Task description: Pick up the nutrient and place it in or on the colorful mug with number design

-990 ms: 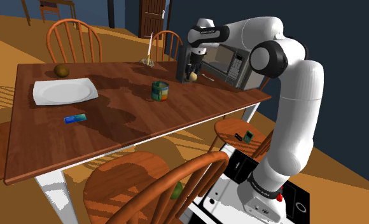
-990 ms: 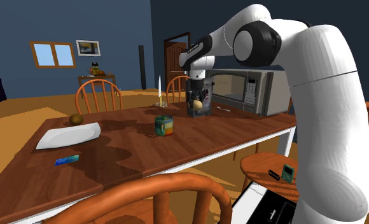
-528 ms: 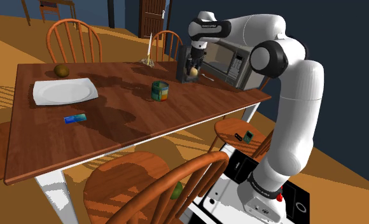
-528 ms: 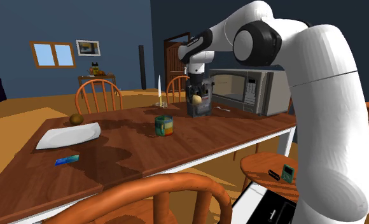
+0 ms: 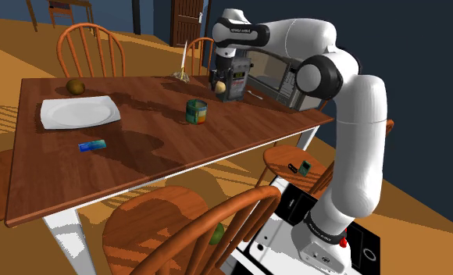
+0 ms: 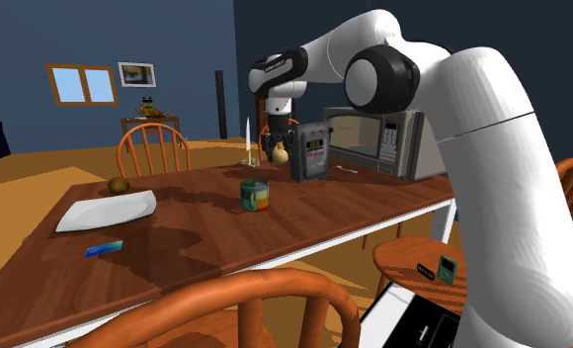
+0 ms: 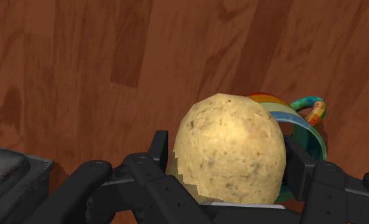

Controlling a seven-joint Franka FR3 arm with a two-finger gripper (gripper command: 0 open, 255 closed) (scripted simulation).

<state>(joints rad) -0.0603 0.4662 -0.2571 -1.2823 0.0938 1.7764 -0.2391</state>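
Clasping a pale, speckled, rounded potato [image 7: 231, 149] between its two black fingers, the all-black gripper [image 7: 228, 162] hangs above the brown wooden table [image 5: 139, 156]. The rainbow-striped mug [image 5: 196, 111] with a curled handle stands on the table below, near the potato but apart from it. A dark grey box [image 6: 310, 151] stands just beside the gripper.

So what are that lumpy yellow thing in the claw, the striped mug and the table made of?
The potato looks like a real vegetable: matt tan skin with dark speckles and brownish patches. The mug seems glazed ceramic, judging by its smooth coloured bands, though painted plastic would look alike. The table has a reddish wooden top with visible grain and plank lines.
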